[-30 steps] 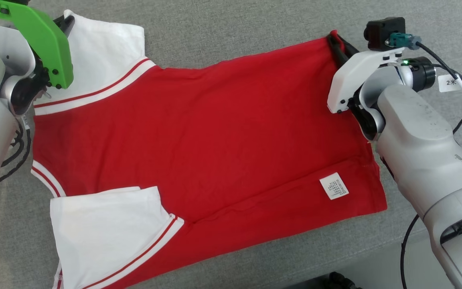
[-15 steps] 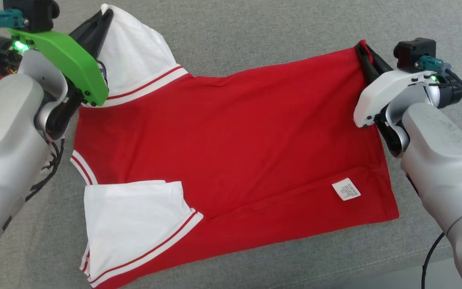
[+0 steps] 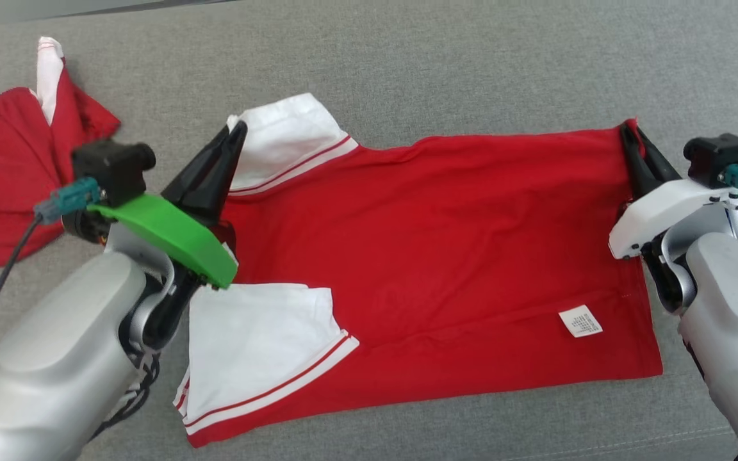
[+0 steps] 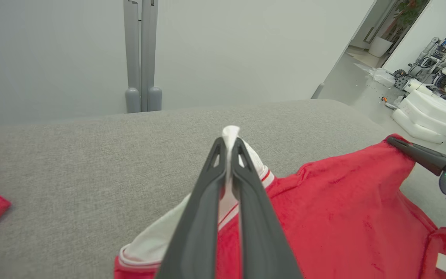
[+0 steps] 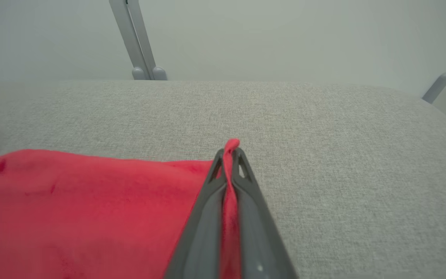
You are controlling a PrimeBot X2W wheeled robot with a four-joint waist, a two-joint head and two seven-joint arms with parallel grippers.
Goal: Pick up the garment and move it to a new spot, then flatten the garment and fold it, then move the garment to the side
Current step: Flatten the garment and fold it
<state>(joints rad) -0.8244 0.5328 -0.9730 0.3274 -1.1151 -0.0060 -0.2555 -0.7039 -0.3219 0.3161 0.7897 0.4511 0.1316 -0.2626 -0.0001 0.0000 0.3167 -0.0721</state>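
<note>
— Garment (image 3: 446,256) is lying spread out across the middle of the grey fabric surface (image 3: 439,64), red body, white sleeves. Nearest the front edge, one white sleeve (image 3: 260,346) is sitting folded over the red, with a white label (image 3: 580,321) showing toward the right.

— Yep, and further back both grippers are pinching it. Left gripper (image 3: 237,130) is squeezing tight on the far sleeve (image 3: 286,144) at its tip. Right gripper (image 3: 630,128) is clamping the far right corner of the red hem, cloth poking past the tips.

— Plus a crumpled red top (image 3: 4,186) is bunching up over by the far left corner.
</note>
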